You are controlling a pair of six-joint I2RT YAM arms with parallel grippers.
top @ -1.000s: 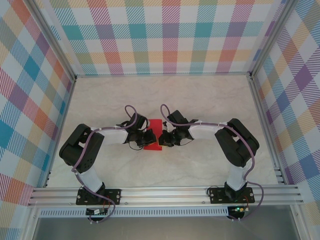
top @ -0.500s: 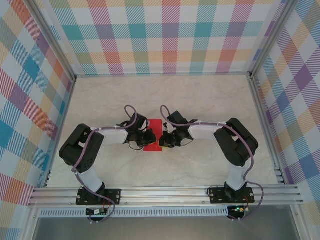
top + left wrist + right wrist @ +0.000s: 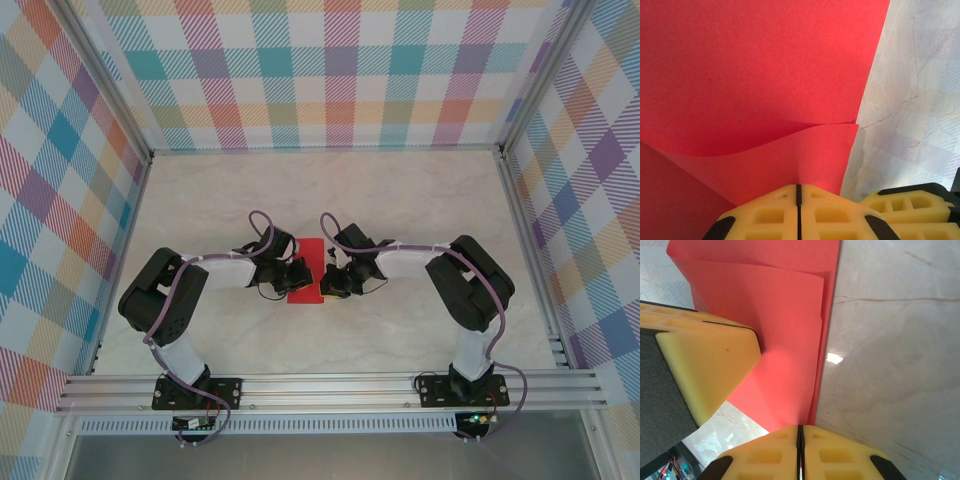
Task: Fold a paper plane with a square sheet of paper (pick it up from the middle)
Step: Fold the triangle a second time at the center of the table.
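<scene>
The red sheet of paper (image 3: pixel 303 293) lies partly folded into a narrow strip on the table's middle, between the two grippers. In the left wrist view the paper (image 3: pixel 755 65) has a curved flap lifted from it, and my left gripper (image 3: pixel 798 186) is shut on that flap's near edge. My left gripper (image 3: pixel 299 273) sits at the strip's left side, my right gripper (image 3: pixel 327 281) at its right side. In the right wrist view my right gripper (image 3: pixel 800 427) is shut on the layered right edge of the paper (image 3: pixel 775 315).
The marble table (image 3: pixel 400 200) spreads wide around the paper. Checked walls and metal frame rails (image 3: pixel 330 388) enclose it. The right gripper's yellow fingers (image 3: pixel 912 202) show close by in the left wrist view, and a left finger (image 3: pixel 705 365) looms in the right wrist view.
The right gripper has slid slightly frontward along the paper's right edge, and the strip looks about as wide as before. The left arm holds still.
</scene>
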